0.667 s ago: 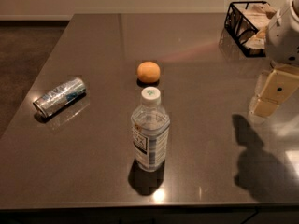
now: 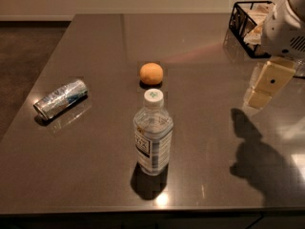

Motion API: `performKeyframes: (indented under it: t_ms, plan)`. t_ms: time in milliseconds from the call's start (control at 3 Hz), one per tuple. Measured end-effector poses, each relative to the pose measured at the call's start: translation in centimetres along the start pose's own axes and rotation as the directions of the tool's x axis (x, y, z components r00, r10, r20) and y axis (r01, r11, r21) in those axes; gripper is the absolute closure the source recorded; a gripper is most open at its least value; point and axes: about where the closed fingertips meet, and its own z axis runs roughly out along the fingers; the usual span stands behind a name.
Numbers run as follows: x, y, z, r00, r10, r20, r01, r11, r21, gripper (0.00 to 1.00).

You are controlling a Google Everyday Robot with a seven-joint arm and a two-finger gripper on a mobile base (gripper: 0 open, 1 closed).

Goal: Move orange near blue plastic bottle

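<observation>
The orange (image 2: 151,73) sits on the dark table, a little behind the blue plastic bottle (image 2: 152,133), which stands upright near the front edge with its white cap on. There is a clear gap between the two. My gripper (image 2: 261,93) hangs above the table at the right, well to the right of both the orange and the bottle. It holds nothing that I can see, and it casts a shadow on the table below.
A crushed silver can (image 2: 60,98) lies on its side at the left. A black wire basket (image 2: 251,22) with packets stands at the back right corner. The table's front edge (image 2: 143,210) runs just below the bottle.
My gripper has shifted slightly left. The orange, bottle and can have not moved.
</observation>
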Motion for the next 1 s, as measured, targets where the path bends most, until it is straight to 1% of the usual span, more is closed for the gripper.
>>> performKeyframes:
  t_ms: [333,667,1000]
  plan:
    - [-1.9,-1.6,1.6,0.998,-0.004,0.055,0.005,0.9998,-0.019,0.0]
    - [-4.0,-3.0,3.4,0.996,-0.012,0.093,0.016,0.9987,-0.048,0.0]
    - [-6.0,-4.5,5.9,0.989,0.022,0.147,-0.01,0.9969,-0.078,0.0]
